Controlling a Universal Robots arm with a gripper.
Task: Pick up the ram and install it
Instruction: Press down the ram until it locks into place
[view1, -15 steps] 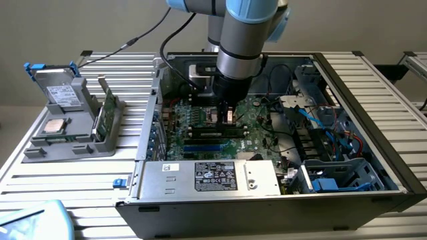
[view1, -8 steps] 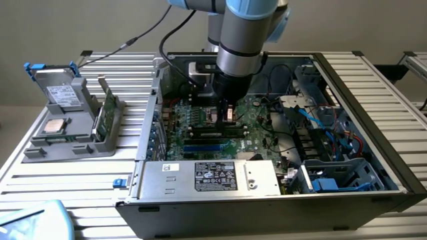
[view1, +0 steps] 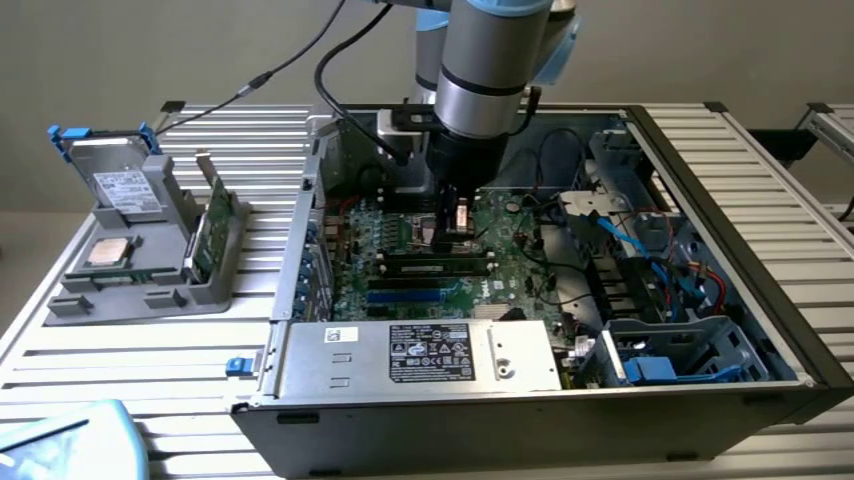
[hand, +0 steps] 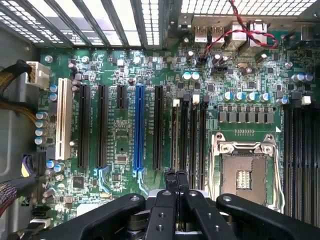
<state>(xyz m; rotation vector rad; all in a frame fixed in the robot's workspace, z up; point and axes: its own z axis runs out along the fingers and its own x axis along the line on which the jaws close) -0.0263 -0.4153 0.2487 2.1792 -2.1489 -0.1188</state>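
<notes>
Ram (view1: 437, 266): thin green stick with dark chips, seated in a motherboard (view1: 400, 255) slot, long axis running across the case. Gripper (view1: 455, 225) jaws together just above it.

Ram (view1: 218, 222): long, thin green circuit-board stick. It stands on its long edge in a motherboard slot inside the case. Nothing grips it.

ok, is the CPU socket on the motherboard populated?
No. In the wrist view the CPU socket sits bare inside its metal frame, with the contact field exposed and no processor seated in it.
</notes>
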